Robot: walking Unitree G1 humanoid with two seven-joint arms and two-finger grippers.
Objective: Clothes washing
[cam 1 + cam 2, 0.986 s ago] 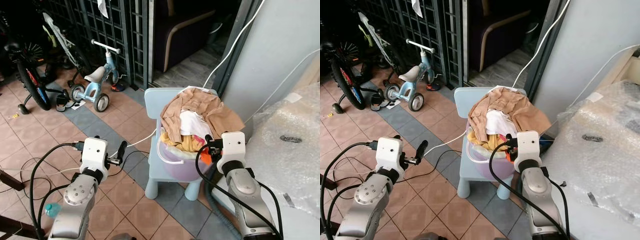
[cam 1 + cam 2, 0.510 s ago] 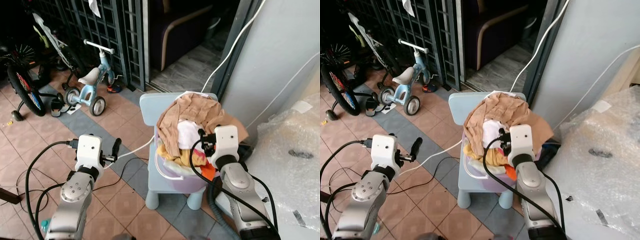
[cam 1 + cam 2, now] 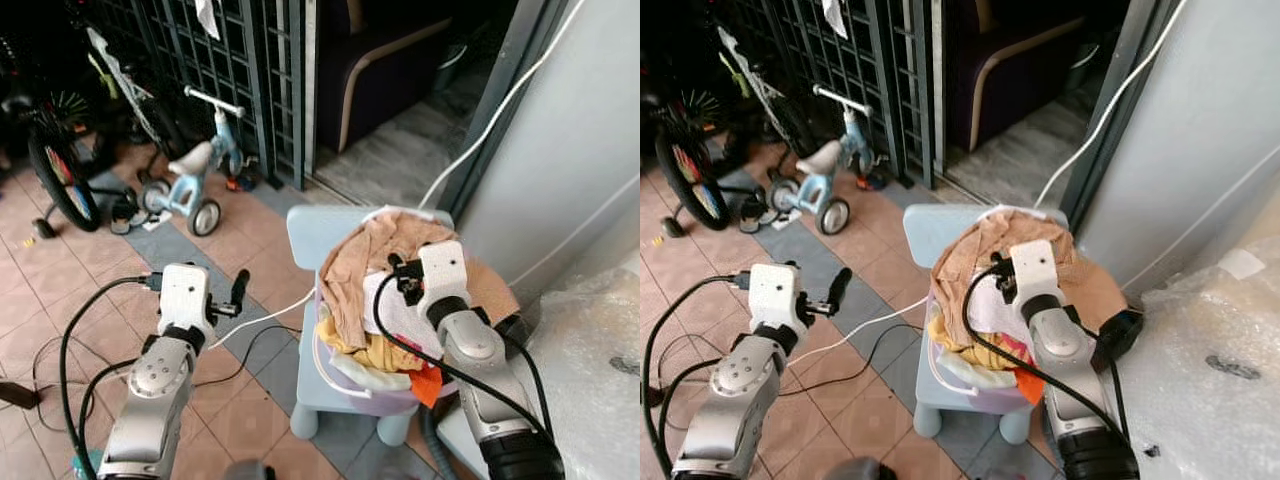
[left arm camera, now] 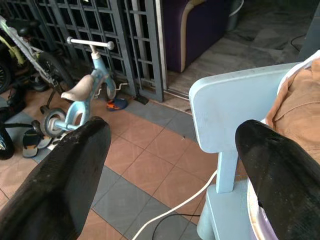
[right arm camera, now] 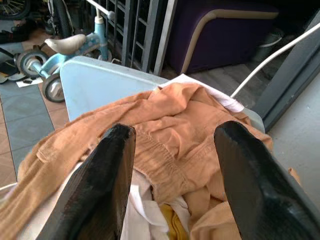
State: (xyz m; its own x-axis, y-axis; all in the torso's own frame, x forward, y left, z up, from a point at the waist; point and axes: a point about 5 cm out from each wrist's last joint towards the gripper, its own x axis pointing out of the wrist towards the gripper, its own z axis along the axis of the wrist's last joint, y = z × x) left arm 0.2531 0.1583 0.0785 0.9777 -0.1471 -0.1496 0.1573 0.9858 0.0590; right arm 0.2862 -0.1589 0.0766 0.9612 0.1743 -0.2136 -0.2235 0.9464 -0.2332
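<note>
Floor (image 3: 60, 290): terracotta tiles with a grey strip, cables trailing.
Chair (image 3: 320, 225): pale blue, bearing the lilac basket (image 3: 375, 385) heaped with clothes (image 3: 365, 265).
Right gripper (image 5: 172, 150): fingers spread, over the tan garment.
Left gripper (image 4: 175, 165): parted, beside the chair.
Gate (image 3: 200, 50): dark bars, tricycle (image 3: 195, 170) in front.

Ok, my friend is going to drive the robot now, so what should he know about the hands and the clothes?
Right hand: open, holding nothing, over the tan garment on top of the pile.
Left hand: open, holding nothing, off to the side, facing the light blue chair.
Clothes: all heaped in the purple basket standing on the chair seat; white and yellow pieces lie under the tan one.
Done: nothing picked up.
Left: grab the clothes and get them to the wash.
</note>
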